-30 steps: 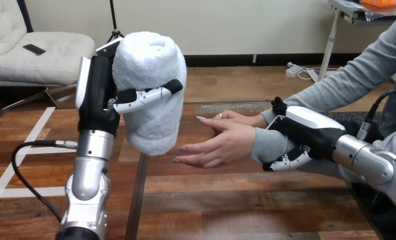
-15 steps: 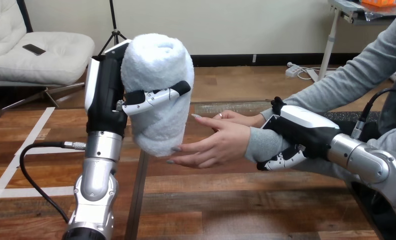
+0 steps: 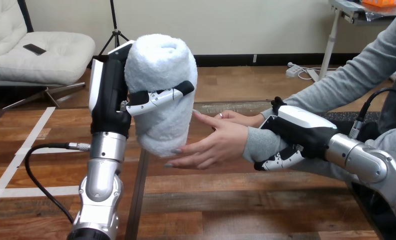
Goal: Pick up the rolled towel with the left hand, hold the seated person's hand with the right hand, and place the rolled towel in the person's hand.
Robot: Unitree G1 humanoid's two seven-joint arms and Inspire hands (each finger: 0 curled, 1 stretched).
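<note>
On the head view, my left hand [image 3: 110,95] stands upright on its forearm with the towel [image 3: 160,75] clamped against its palm, fingers [image 3: 158,97] curled across the roll's front. The roll stands on end, sticking out above and below the hand. Its lower end hangs clear of the table [image 3: 236,200], with bare wood beneath it. Just right of that hand, the person's hand [image 3: 216,142] is held open, palm turned to the towel, its fingertips at the roll's lower right edge and touching it as far as I can tell. Further right, my right hand [image 3: 298,135] is wrapped round the person's wrist on the grey sleeve, thumb over the top, fingers [image 3: 278,161] curled underneath. Under both my hands the table lies bare toward me.
</note>
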